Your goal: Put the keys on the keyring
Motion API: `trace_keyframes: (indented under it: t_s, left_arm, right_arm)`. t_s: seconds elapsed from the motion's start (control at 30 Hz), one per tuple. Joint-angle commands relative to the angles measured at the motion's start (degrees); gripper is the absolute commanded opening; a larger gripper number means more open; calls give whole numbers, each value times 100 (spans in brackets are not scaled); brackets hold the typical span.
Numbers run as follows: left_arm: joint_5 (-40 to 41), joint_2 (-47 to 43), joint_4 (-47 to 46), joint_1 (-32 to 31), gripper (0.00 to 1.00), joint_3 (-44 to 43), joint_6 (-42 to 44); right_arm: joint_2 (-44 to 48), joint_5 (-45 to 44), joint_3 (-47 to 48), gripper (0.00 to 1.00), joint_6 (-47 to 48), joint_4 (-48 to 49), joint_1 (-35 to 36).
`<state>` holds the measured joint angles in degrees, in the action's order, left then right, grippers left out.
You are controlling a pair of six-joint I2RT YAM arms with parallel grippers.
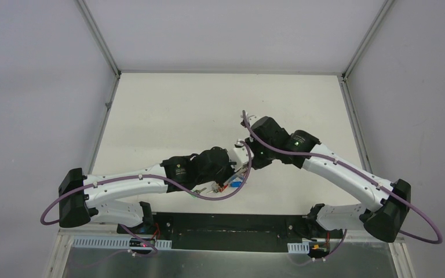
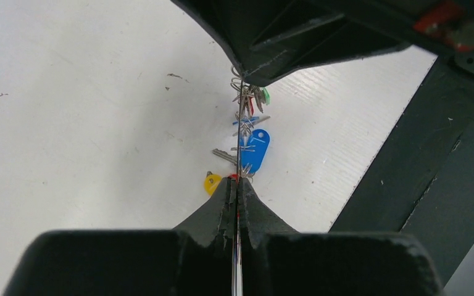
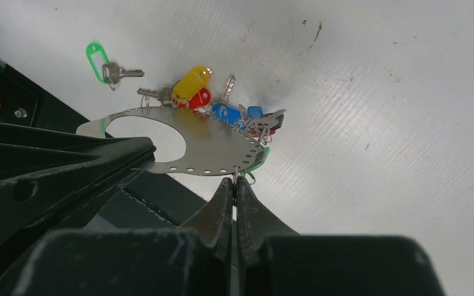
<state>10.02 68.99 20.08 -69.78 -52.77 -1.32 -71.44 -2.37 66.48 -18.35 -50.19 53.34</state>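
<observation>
The keyring is a flat grey metal crescent with a row of small holes; it shows edge-on as a thin line in the left wrist view. My left gripper is shut on it and holds it above the table. A blue-tagged key hangs from it, also in the left wrist view. My right gripper is shut on a thin wire ring at the plate's edge, beside a green tag. Another green-tagged key lies loose on the table. Both grippers meet at mid-table.
Yellow-tagged and red-tagged keys hang in the same bunch. The black base strip runs along the near table edge just below the grippers. Grey walls enclose the white table on three sides.
</observation>
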Motion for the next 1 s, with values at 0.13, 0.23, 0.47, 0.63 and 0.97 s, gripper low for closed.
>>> trace_keyframes:
  t_s: [0.13,0.23,0.47,0.63,0.97]
  left_arm:
    - [85,-123,-138,-12,0,-73,563]
    - [22,-123,-153,-10,0,-59,738]
    - [-55,-186,-156,-10,0,9,932]
    - [-70,-220,-167,-17,0,52,978]
    - [-108,-168,-170,-10,0,74,968]
  right_arm:
    - [20,2073,84,0,-206,56,-876]
    - [-72,2606,29,0,-244,137,-1097]
    - [-376,3329,91,0,-232,-25,-1364]
    - [-555,3367,147,0,-94,-324,-1445]
    - [-732,4003,105,0,-47,-441,-1875]
